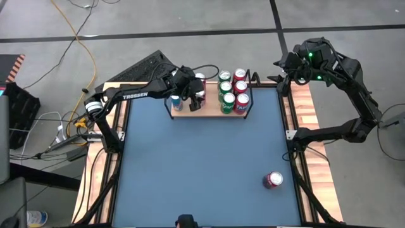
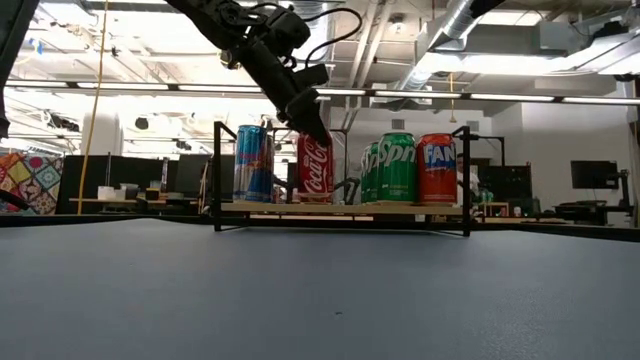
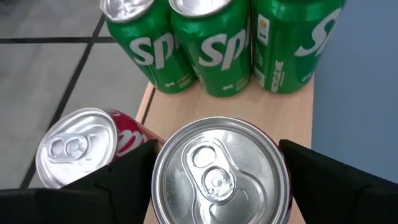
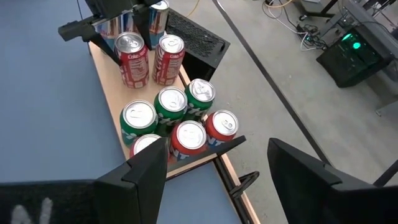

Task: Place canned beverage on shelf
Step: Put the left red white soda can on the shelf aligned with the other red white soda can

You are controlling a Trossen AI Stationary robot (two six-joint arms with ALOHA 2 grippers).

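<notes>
Left wrist view shows a red cola can (image 3: 221,171) standing upright on the shelf (image 3: 297,124) squarely between the left gripper's (image 3: 217,180) two dark fingers (image 3: 118,183), which are spread wide on either side of it; whether the pads touch its wall or stand just clear I cannot tell. In the high view this can sits toward the shelf's left end beside a second red can (image 1: 200,79) and a blue can (image 1: 176,101), with green and red cans grouped at the right end. The right gripper (image 4: 217,165) hovers open and empty off the shelf's right end, and another red can (image 1: 273,180) stands upright on the blue table (image 1: 202,164), well apart.
</notes>
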